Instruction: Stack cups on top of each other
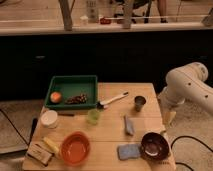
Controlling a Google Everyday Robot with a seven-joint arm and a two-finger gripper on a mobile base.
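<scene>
My claw (170, 118) hangs down just off the right edge of the wooden table (112, 134), far to the right of the green tray (71, 82). It is at the end of my big white arm (187, 86). I cannot tell how wide my claw is open. It touches neither cup.

The green tray sits at the back left of the table. Inside the tray there is an orange fruit (55, 96) on the left and a little heap of dark bits (76, 99) near the front. Right of the tray lies a brush (113, 100) with a white handle, on a slant. In front of the tray's left corner is a white round tub (49, 118). Farther in front of the tray is the orange bowl (75, 148), with a yellow thing (50, 145) beside it. Far to the front right of the tray is the dark purple bowl (153, 145), with a blue sponge (128, 151) just to its left. A grey-blue cloth (129, 125) lies closer to the tray than the sponge does.

The green cup (93, 116) stands just in front of the tray's right corner. It is pale, see-through and upright. The dark grey cup (140, 103) stands right of the tray, past the brush. It is upright too, and thinner at the bottom. The two cups are well apart, with the brush lying between them.
</scene>
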